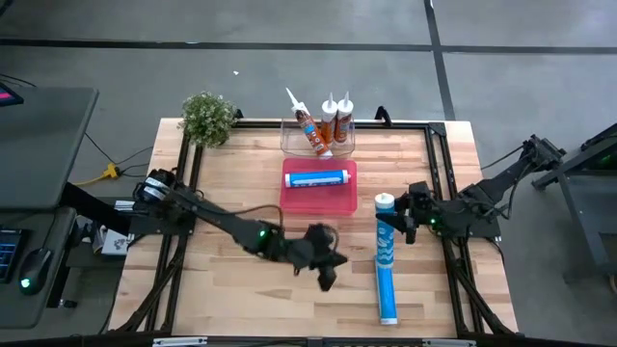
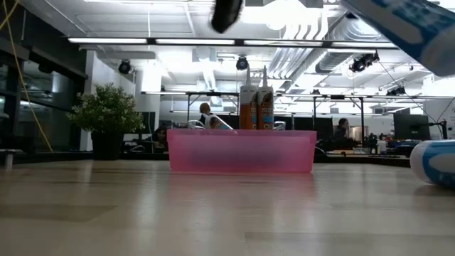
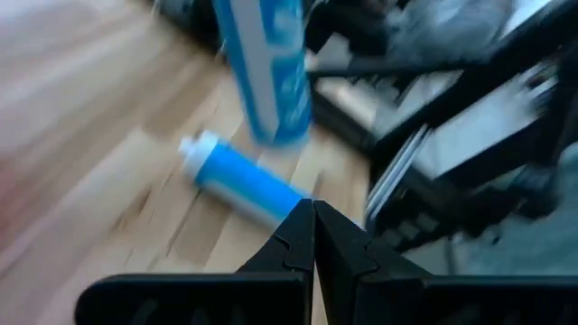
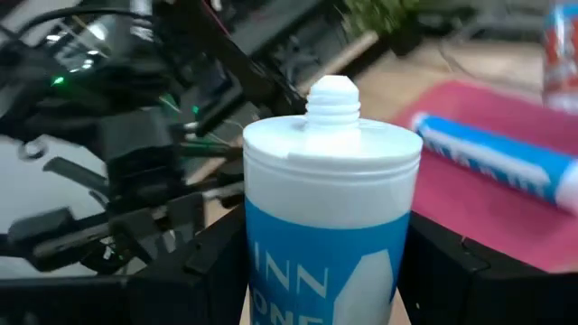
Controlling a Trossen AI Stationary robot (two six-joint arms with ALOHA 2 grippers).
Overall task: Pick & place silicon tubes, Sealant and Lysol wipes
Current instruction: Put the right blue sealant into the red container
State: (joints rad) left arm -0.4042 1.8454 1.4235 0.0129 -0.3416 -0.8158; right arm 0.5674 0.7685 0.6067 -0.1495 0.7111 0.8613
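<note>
My right gripper (image 1: 389,220) is shut on a blue-and-white tube (image 1: 385,229), which is held above the table to the right of the pink tray (image 1: 318,202). A second blue tube (image 1: 387,289) lies on its side on the table just nearer, and also shows in the left wrist view (image 3: 244,181). A third blue tube (image 1: 316,178) lies in the pink tray. My left gripper (image 1: 326,275) is shut and empty above the table's near middle, its fingers closed together in its wrist view (image 3: 313,226). My right gripper pinches the tube's body (image 4: 330,244) between its two fingers (image 4: 212,262), a little behind the white threaded end (image 4: 332,95). The fingers come level from the table's right and lie across the tube. The tube is lifted clear and tilted in the low view (image 2: 405,25).
A clear container (image 1: 289,143) at the far edge holds orange-and-white tubes (image 1: 335,120). A small potted plant (image 1: 208,118) stands at the far left corner. Black rails run along the table's left and right sides. Bare wood lies left of the tray.
</note>
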